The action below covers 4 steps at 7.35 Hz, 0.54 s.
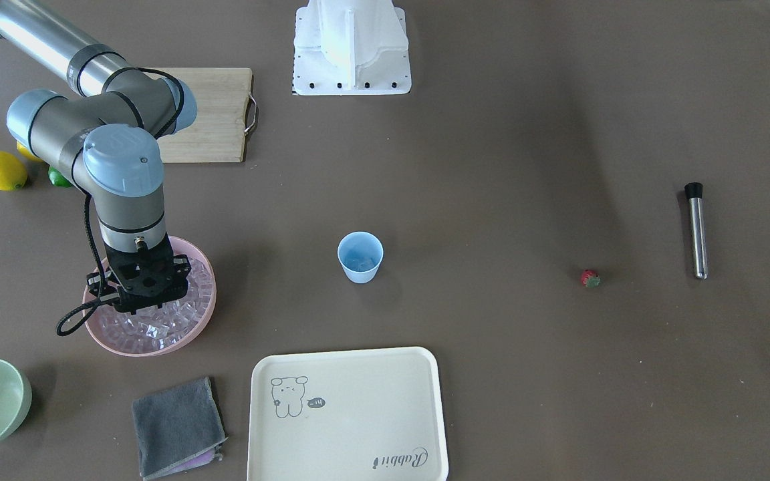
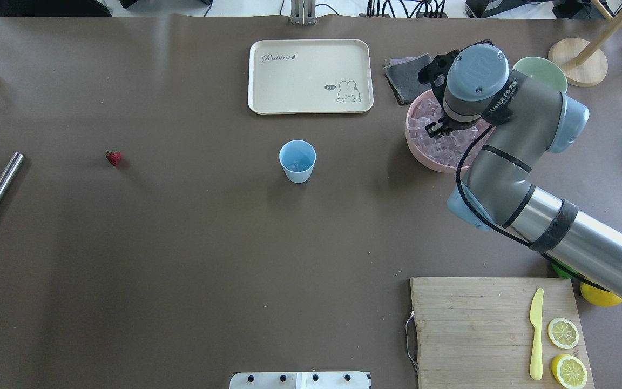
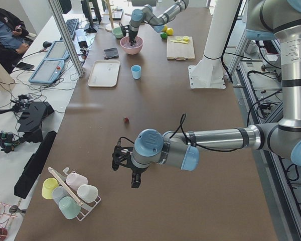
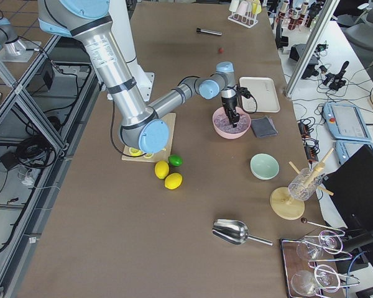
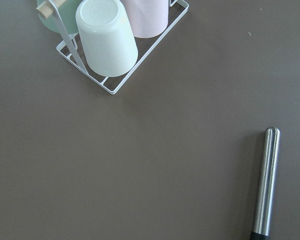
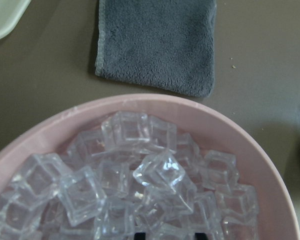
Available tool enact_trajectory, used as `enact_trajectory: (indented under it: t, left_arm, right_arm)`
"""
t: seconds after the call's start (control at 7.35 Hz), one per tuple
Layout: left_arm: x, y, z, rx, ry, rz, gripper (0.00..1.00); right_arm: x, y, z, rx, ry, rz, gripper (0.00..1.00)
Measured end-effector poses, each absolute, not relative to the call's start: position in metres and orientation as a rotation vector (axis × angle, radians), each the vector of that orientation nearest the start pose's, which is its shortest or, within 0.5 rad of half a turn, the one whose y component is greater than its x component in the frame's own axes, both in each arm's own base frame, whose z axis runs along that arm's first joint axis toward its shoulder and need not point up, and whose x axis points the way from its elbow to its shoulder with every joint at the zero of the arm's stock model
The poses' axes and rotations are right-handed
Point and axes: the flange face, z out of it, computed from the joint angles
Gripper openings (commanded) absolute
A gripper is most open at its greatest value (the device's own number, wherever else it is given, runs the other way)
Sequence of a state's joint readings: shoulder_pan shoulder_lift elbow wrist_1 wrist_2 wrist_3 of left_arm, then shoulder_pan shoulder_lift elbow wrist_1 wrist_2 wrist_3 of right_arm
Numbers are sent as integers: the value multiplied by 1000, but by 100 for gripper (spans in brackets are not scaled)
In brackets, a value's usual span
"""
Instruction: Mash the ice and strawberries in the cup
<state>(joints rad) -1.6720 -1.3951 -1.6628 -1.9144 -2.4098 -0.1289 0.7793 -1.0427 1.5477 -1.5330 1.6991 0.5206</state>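
Pink plastic bowl (image 2: 424, 156), heaped with uncountably many clear ice cubes (image 6: 160, 172), sits at 3 o'clock from the one light-blue plastic cup (image 2: 297, 162), seen from overhead; one red strawberry (image 2: 113, 157) lies on the brown surface (image 2: 181, 243) at 9 o'clock. Right gripper (image 1: 139, 297) hangs over the ice, narrowly parted, empty. Left gripper (image 3: 132, 173): I cannot tell its state.

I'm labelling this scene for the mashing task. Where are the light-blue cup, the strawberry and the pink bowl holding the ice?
cup (image 2: 297, 175), overhead view, on its outer wall below the rim.
strawberry (image 2: 113, 157), overhead view, on its red body.
pink bowl (image 2: 419, 156), overhead view, on its lower-left rim.
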Motion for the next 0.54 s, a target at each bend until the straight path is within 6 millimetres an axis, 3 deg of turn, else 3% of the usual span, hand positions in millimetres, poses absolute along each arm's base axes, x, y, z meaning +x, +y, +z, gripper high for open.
enact_trajectory:
  t: [0.41, 0.54]
  left_arm:
    - [-102, -421, 652, 233, 837, -106, 98]
    - [-102, -421, 652, 233, 838, -106, 98]
  right_arm:
    - [-414, -571, 378, 353, -425, -305, 33]
    - [-414, -571, 380, 352, -423, -308, 23]
